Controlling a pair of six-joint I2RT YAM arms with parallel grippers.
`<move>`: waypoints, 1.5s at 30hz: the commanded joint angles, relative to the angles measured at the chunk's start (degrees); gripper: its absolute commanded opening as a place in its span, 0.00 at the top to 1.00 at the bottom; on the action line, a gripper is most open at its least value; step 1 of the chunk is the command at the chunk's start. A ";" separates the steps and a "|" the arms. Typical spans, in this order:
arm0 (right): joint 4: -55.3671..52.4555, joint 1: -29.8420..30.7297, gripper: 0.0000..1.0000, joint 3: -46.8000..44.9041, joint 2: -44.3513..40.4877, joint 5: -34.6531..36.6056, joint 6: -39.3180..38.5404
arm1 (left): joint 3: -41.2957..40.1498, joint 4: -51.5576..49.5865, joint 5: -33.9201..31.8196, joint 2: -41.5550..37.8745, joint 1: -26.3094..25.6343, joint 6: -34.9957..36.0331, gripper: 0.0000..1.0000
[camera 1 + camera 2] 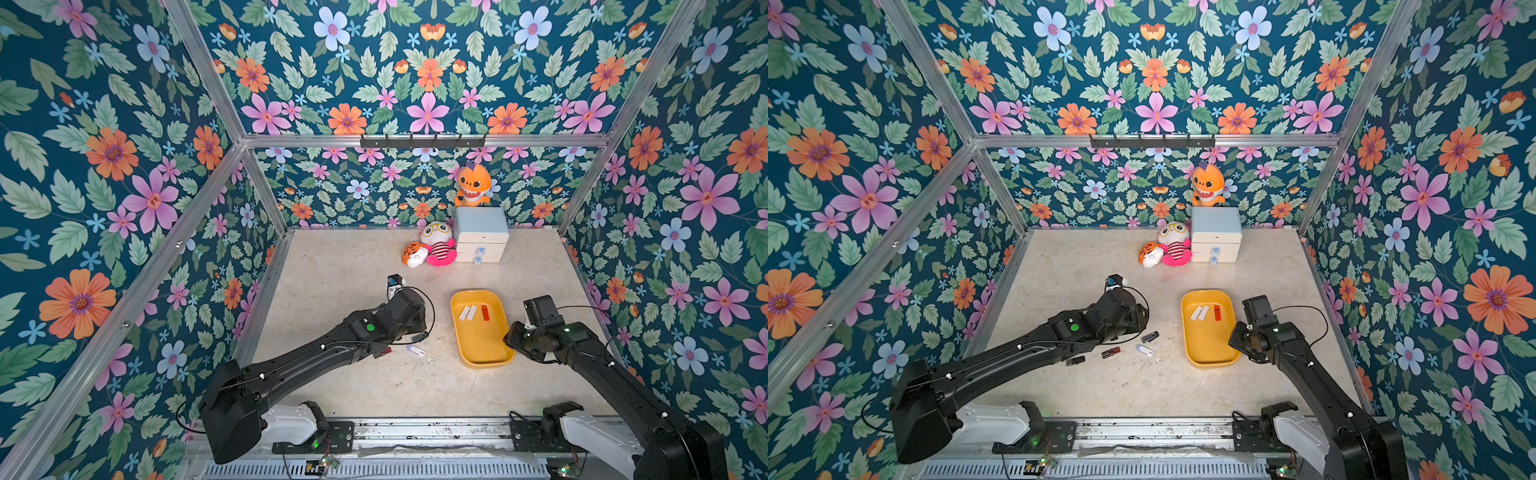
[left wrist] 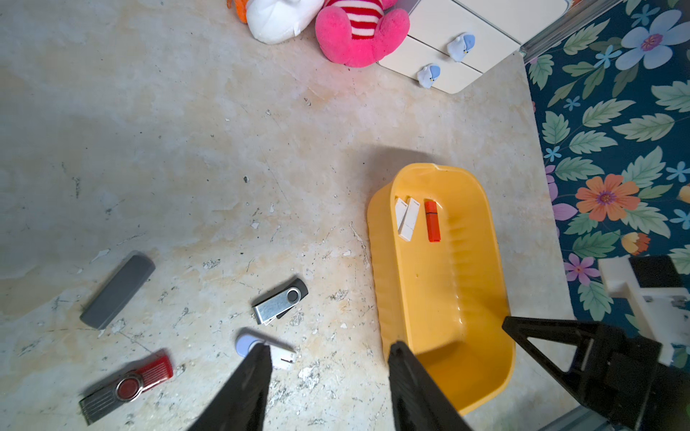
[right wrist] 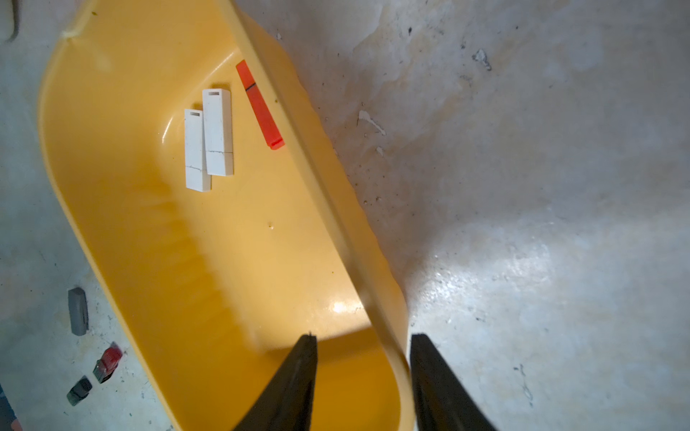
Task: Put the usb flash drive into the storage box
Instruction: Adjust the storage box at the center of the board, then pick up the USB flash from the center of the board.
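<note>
I am straddling the storage box wall with my right end effector, half-open, likely to steady it; left end effector is hanging open, empty.

We had the storage box right of centre on the desk, three flash drives lying in its far end. Five loose drives sat just left of it. Way behind stood the drawer cabinet, two plush toys left of it.
</note>
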 commanded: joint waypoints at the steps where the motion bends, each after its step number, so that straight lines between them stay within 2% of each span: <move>1: -3.95 0.19 0.43 1.68 -0.93 3.83 0.58 | -0.05 -1.46 -1.35 -0.99 0.20 0.78 0.43; 6: -7.58 1.31 0.40 7.32 -3.59 6.64 -0.83 | -0.79 -7.60 -3.90 -4.18 2.68 2.41 0.42; 10: -3.95 9.16 0.42 11.45 -2.92 3.64 -3.61 | -4.99 -11.08 -1.19 -10.80 10.92 5.43 0.42; 15: -1.20 22.42 0.43 18.12 6.20 5.75 -6.59 | -6.37 -16.94 -0.29 -16.47 20.72 11.22 0.42; 20: -1.63 31.30 0.42 26.62 20.06 7.45 -7.93 | -8.45 -19.34 -0.96 -18.35 25.33 14.84 0.42; 26: 1.32 37.36 0.40 32.44 32.79 6.32 -6.08 | -10.84 -16.35 0.89 -21.95 26.00 16.80 0.41; 29: 3.05 38.19 0.39 35.04 39.33 3.77 -6.31 | -11.87 -15.66 0.26 -22.40 26.15 16.42 0.41; 37: 0.10 40.57 0.38 46.45 51.37 2.98 -7.48 | -12.17 -15.64 0.20 -22.33 26.14 16.13 0.41; 45: 0.28 41.13 0.39 58.55 62.34 1.26 3.14 | -12.47 -16.17 -2.54 -26.84 26.09 14.77 0.41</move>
